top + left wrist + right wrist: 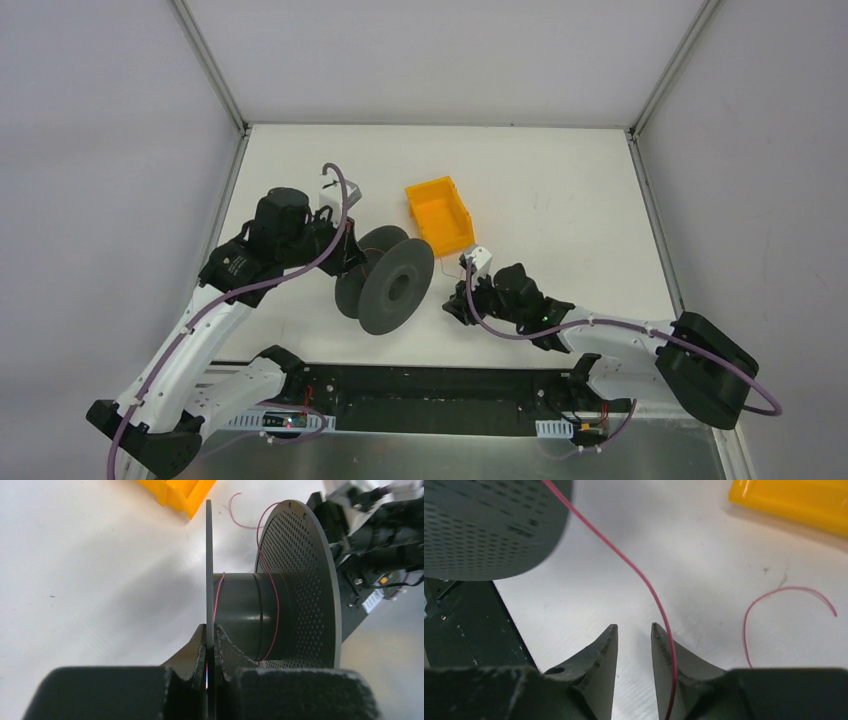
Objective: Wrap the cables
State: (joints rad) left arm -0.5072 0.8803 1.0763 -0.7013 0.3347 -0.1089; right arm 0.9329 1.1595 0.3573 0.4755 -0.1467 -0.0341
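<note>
Dark grey plastic makes up the spool (385, 285) that is held up over the white table (570, 190) near its middle, axle tilted, in the overhead view. The left gripper (210, 632) is clamped on the rim of the spool's thin flange (208, 565). The wrist view shows that flange edge-on, pinched tight between the two fingers with no gap showing. Beyond it, right of centre in that view, sit the round core (247, 615) and the perforated flange (305, 590).

The cable (277, 605), a hair-thin reddish wire, lies loosely round the core. One strand hugs the core just beside the thin flange, and another hangs in a wider loop close to the perforated flange. From there it rises past the top of the perforated disc and ends in a small curl on the table at the upper middle of the left wrist frame.

The right gripper (634, 630) hangs low over the table just to the right of the spool, its fingers a narrow gap apart with nothing between them. In its wrist view the cable sweeps down from the upper left, past the perforated flange. It then runs along the outer side of the right-hand finger (664, 655), outside the gap. Whether it touches that finger cannot be told. A free loop of cable lies on the table at the right of that frame.

An orange bin (440, 212) sits on the table just beyond the spool, up and to its right.
</note>
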